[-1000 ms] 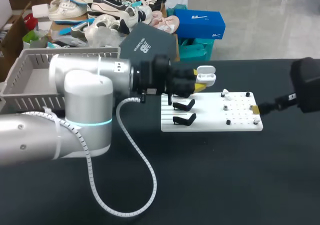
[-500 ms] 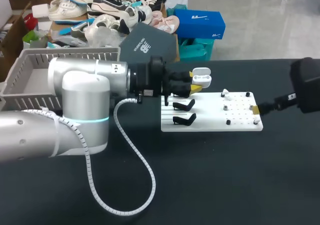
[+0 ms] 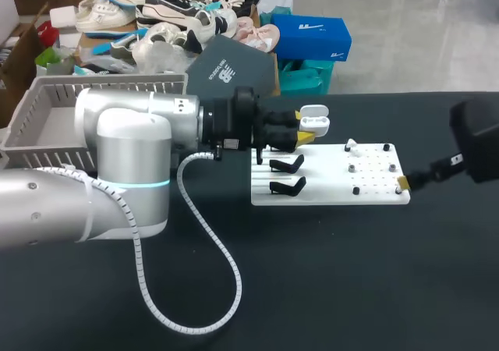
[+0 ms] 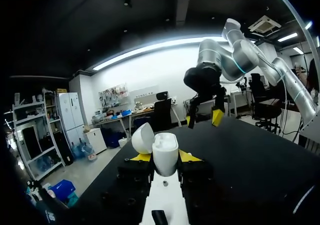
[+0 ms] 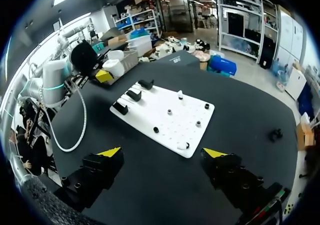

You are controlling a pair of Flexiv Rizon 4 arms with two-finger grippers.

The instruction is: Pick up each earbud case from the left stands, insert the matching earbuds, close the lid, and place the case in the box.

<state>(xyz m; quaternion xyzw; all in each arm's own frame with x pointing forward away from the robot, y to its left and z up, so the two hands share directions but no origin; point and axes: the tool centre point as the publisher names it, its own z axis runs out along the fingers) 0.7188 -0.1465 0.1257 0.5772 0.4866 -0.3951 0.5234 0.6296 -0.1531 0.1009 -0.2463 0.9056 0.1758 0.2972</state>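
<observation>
White earbud case (image 3: 316,118), lid flipped up, clamped between the yellow tips of the left hand (image 3: 304,125). It sits upper middle of the head view, just off the top-left corner of the white board (image 3: 327,193). Left arm enters from frame left, forearm level, hand pointing right. Right hand (image 5: 162,152) is at the right edge by the board's lower-right corner, over the table (image 3: 351,273), fingers spread wide. Three black stands (image 3: 287,164) on the board's left.
</observation>
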